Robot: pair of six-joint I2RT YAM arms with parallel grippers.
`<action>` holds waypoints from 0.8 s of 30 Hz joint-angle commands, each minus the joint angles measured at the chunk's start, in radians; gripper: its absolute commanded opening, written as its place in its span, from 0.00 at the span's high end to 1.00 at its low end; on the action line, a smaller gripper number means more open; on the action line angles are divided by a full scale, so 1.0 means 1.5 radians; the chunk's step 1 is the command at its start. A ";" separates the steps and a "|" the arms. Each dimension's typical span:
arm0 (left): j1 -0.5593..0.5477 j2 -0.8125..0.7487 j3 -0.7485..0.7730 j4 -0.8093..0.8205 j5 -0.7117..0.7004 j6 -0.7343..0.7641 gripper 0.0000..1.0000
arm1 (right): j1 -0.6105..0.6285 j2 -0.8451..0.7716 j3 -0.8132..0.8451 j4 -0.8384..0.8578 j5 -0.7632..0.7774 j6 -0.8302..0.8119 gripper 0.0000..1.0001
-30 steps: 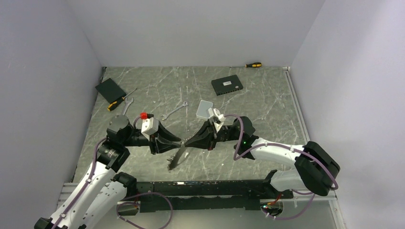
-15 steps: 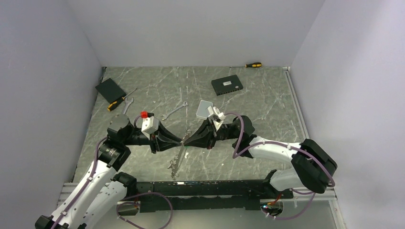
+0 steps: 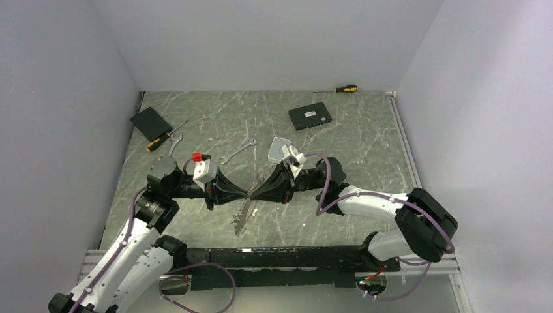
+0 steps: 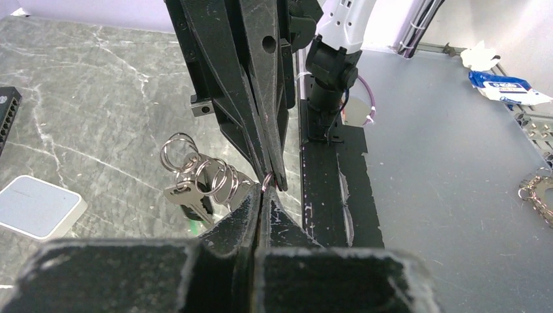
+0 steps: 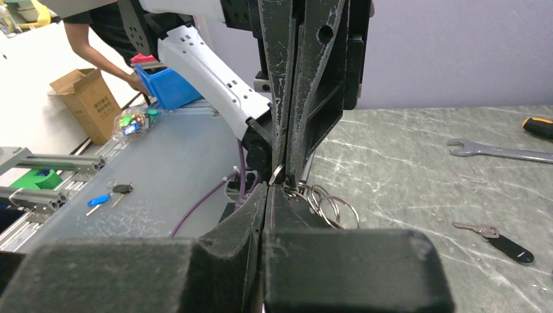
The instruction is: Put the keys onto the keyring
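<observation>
Overhead, the left gripper (image 3: 245,193) and the right gripper (image 3: 256,193) meet tip to tip above the marbled table (image 3: 365,163), toward its near edge. The keyring (image 3: 248,199) hangs at the meeting point and the keys (image 3: 240,219) dangle beneath it as one long silvery bunch.

The wrist views resolve what the overhead view cannot. From the left wrist, both pairs of jaws are pressed together, each nipping a thin wire loop of the keyring between their touching tips. Several linked split rings trail off to one side, carrying silver keys and a green tag (image 4: 194,225). A flat white box (image 4: 39,205) lies on the table beyond.

Only the right wrist view shows a loose key (image 5: 492,233) with a black tag. It lies flat on the table well apart from both grippers, with an open-ended wrench (image 5: 495,151) farther off.

Against the frame one second earlier, the bunch is about the same length — still a long blurred streak slanting toward the arm bases. The right arm's elbow now sits slightly farther left, while the meeting point is almost unmoved.

The strung keys hang just below and beside the fingertips, not between them.
</observation>
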 commanded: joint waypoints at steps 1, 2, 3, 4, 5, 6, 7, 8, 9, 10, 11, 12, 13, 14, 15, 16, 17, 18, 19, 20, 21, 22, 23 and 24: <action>-0.001 -0.002 0.014 -0.040 0.006 0.029 1.00 | -0.001 -0.014 0.036 0.014 -0.001 -0.004 0.94; -0.002 -0.003 0.017 -0.055 0.000 0.038 1.00 | -0.001 -0.022 0.044 -0.026 0.000 -0.023 0.84; -0.002 -0.004 0.019 -0.067 -0.008 0.064 1.00 | -0.001 -0.030 0.053 -0.074 0.000 -0.046 0.74; -0.002 -0.002 0.022 -0.075 -0.012 0.074 1.00 | -0.001 -0.038 0.062 -0.133 0.001 -0.073 0.67; -0.002 0.000 0.025 -0.081 -0.009 0.082 1.00 | -0.001 -0.050 0.070 -0.184 0.003 -0.101 0.62; -0.002 0.001 0.029 -0.085 -0.008 0.089 1.00 | -0.001 -0.061 0.075 -0.236 0.005 -0.128 0.61; -0.002 0.002 0.031 -0.088 -0.008 0.093 1.00 | -0.001 -0.074 0.079 -0.282 0.009 -0.157 0.60; -0.002 0.002 0.031 -0.091 -0.006 0.098 1.00 | -0.001 -0.086 0.082 -0.320 0.014 -0.181 0.60; -0.002 0.003 0.030 -0.091 -0.005 0.099 1.00 | -0.001 -0.096 0.084 -0.353 0.018 -0.201 0.62; -0.002 0.005 0.030 -0.089 -0.002 0.097 1.00 | 0.000 -0.104 0.087 -0.385 0.025 -0.214 0.63; -0.002 0.008 0.030 -0.089 -0.001 0.098 1.00 | 0.000 -0.109 0.089 -0.402 0.030 -0.222 0.63; -0.003 0.010 0.031 -0.093 -0.002 0.099 1.00 | 0.000 -0.110 0.095 -0.414 0.033 -0.225 0.64; -0.003 0.013 0.033 -0.096 -0.005 0.100 1.00 | 0.000 -0.110 0.100 -0.424 0.035 -0.227 0.66; -0.003 0.015 0.034 -0.099 -0.006 0.101 1.00 | 0.000 -0.108 0.104 -0.434 0.040 -0.228 0.67; -0.004 0.017 0.036 -0.102 -0.006 0.102 1.00 | 0.002 -0.106 0.111 -0.449 0.045 -0.235 0.68; -0.004 0.017 0.036 -0.104 -0.006 0.103 1.00 | 0.005 -0.104 0.117 -0.467 0.053 -0.245 0.68; -0.004 0.017 0.035 -0.103 -0.008 0.102 1.00 | 0.008 -0.102 0.123 -0.486 0.061 -0.259 0.68; -0.005 0.016 0.035 -0.104 -0.012 0.101 1.00 | 0.011 -0.100 0.130 -0.509 0.067 -0.279 0.68; -0.006 0.014 0.034 -0.104 -0.013 0.101 1.00 | 0.012 -0.099 0.137 -0.527 0.075 -0.288 0.68; -0.006 0.014 0.034 -0.106 -0.015 0.101 1.00 | 0.012 -0.098 0.141 -0.540 0.080 -0.298 0.68; -0.006 0.014 0.034 -0.107 -0.018 0.101 1.00 | 0.013 -0.097 0.146 -0.548 0.082 -0.304 0.68; -0.006 0.015 0.035 -0.108 -0.019 0.102 1.00 | 0.013 -0.096 0.149 -0.557 0.084 -0.308 0.68; -0.007 0.016 0.036 -0.110 -0.020 0.104 1.00 | 0.014 -0.096 0.151 -0.561 0.085 -0.311 0.68; -0.007 0.016 0.036 -0.111 -0.022 0.105 1.00 | 0.015 -0.095 0.154 -0.566 0.085 -0.312 0.68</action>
